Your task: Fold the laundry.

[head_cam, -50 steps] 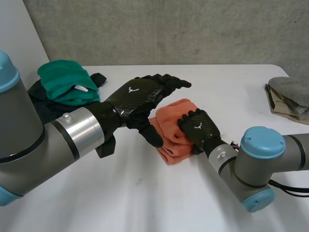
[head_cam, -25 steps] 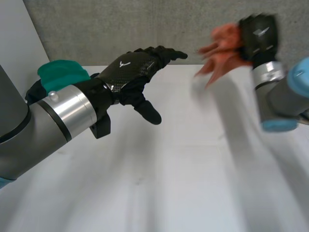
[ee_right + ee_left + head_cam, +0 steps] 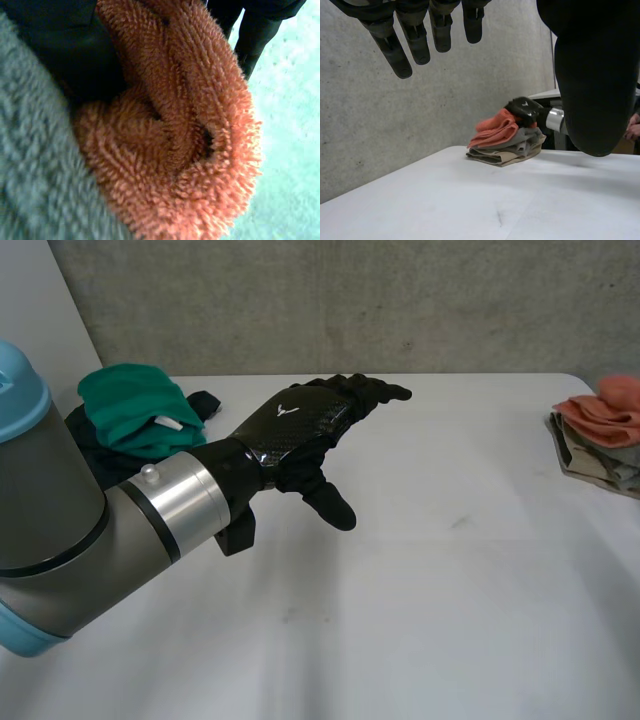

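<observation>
Right hand, clasping a soft, light orange towel by a bunched fold, is resting on the folded stack at the bench's right edge; left hand is hovering, fingers spread.

I can read no words or numbers anywhere. The only sign is a small white V-shaped emblem on the back of the left hand, mid-frame; the right hand carries the same mark.

White table, grey concrete wall behind
</observation>
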Controlling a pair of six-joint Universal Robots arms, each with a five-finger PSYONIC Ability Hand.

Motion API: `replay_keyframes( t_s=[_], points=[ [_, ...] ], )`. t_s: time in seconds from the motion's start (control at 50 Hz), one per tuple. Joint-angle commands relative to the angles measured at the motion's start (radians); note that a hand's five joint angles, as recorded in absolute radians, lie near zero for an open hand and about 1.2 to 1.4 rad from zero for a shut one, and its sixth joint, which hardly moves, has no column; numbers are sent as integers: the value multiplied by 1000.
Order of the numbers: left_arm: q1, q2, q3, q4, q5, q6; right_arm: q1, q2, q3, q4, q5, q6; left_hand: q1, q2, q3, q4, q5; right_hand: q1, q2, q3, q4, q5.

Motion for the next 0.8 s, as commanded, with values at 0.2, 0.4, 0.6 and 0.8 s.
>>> replay_keyframes(
  t_s=[0.2,0.4,0.6,0.8],
  points=[
    [12,78,21,-5,-9,-5,-15,-357,196,288,12,-9,17,-27,-39,-31,-48,-826,-977,-980,-1024,-957],
    [15,145,12,4,-9,-5,-81,-524,84,728,344,-293,17,-27,-39,-31,-48,-826,-977,-980,-1024,-957],
    [78,182,180,26,-237,6,141,-658,85,287,397,-348,17,-27,-39,-31,-48,-826,-977,-980,-1024,-957],
    [377,-52,357,-99,-492,352,475,-784,556,-80,-15,-76,17,-27,-39,-31,-48,-826,-977,-980,-1024,-957]
  ],
)
